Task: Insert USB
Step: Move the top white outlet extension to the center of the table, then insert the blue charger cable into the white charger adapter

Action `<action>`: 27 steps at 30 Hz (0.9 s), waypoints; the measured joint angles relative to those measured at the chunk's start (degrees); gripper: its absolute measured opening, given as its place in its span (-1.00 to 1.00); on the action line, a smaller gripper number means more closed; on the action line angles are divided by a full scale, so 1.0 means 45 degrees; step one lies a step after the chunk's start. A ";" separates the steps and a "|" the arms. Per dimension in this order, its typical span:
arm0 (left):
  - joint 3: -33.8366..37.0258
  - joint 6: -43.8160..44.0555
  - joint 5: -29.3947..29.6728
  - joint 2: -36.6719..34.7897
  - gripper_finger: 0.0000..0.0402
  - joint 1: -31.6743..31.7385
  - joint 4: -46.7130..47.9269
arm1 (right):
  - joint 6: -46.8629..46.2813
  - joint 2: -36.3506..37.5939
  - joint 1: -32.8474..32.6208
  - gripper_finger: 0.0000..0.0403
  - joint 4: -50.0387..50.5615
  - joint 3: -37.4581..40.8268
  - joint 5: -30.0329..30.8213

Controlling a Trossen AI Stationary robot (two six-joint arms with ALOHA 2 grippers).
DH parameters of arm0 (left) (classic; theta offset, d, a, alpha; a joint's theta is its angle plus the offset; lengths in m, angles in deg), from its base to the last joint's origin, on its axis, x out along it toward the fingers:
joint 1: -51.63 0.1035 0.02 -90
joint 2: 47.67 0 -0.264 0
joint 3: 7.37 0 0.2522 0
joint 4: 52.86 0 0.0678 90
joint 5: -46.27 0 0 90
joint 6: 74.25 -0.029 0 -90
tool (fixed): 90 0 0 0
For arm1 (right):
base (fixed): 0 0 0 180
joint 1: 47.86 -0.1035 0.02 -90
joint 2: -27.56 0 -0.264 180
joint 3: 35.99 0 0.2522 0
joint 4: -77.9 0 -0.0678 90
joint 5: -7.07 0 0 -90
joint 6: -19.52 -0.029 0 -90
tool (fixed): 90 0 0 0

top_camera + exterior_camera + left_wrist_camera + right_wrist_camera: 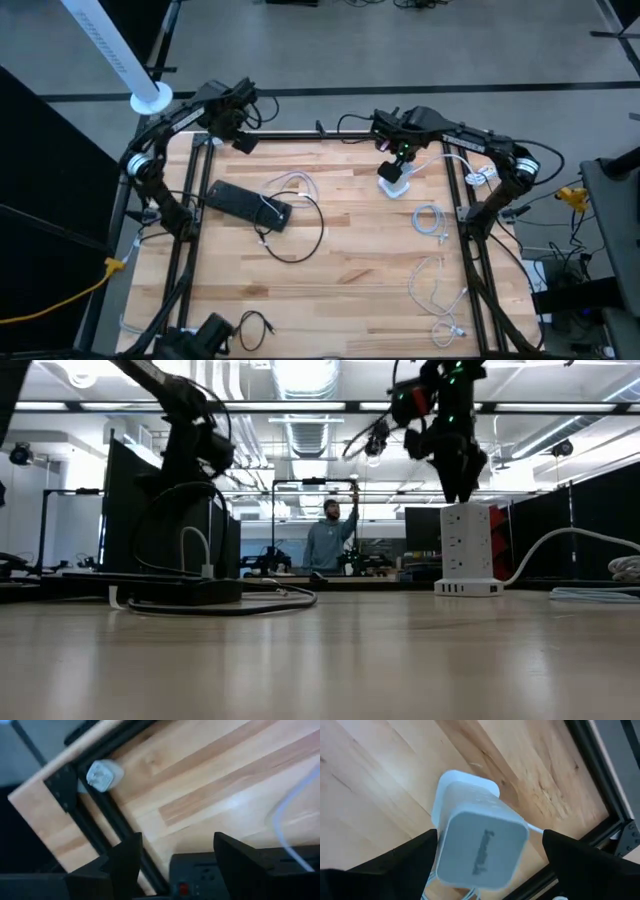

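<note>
The surface is pale, smooth wood (grain showing). The power tower looks white matt plastic.

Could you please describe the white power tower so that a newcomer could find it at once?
Look to the wooden table's far right part, directly under the right pincer. There the white power tower stands upright on a wider base, unlike the flat black power strip lying to its left.

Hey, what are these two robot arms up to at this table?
They are working on plugging in a USB cable. The right gripper hangs open just above the white upright power tower, its fingers either side of the top, not gripping. The left gripper is open at the far left corner of the wooden table, holding nothing. A black flat power strip with a white cable lies near it.
</note>
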 joint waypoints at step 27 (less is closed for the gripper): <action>-0.2848 -0.6622 0.4008 0.5567 0.12 0.1147 0.1970 | 0.1467 0.4514 0.0005 0.72 -0.0961 -0.0024 -0.0269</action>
